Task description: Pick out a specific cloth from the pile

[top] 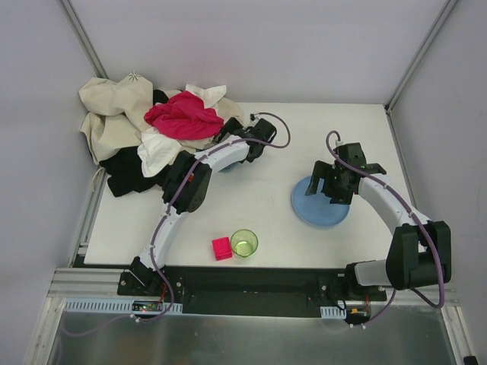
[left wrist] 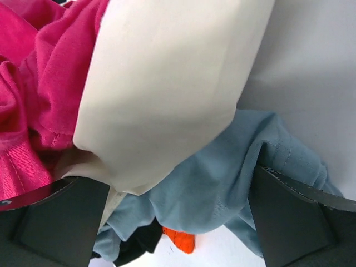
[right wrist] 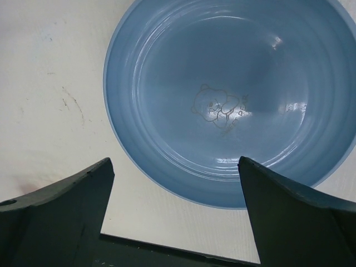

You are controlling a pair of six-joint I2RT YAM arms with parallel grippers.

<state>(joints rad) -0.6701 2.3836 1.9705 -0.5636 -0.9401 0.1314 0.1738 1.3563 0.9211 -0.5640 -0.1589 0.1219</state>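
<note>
Reaching into the right side of the pile [top: 106, 106] at the far left corner of the desk, the left gripper [left wrist: 177, 183] has its fingers spread wide. A cream fold [left wrist: 167, 94] and the grey-blue cloth [left wrist: 222, 183] lie between them, not clamped. The cloth [left wrist: 179, 241] shows only as a small orange-red patch beneath the grey-blue cloth. The magenta-pink cloth [top: 183, 118] lies on top of the pile. The right gripper [right wrist: 175, 167] hovers over the blue plate [right wrist: 233, 67] toward the right edge, fingers apart, holding nothing. A pink cube [top: 221, 248] and a green cup [top: 244, 242] stand just beside each other at the near edge.
</note>
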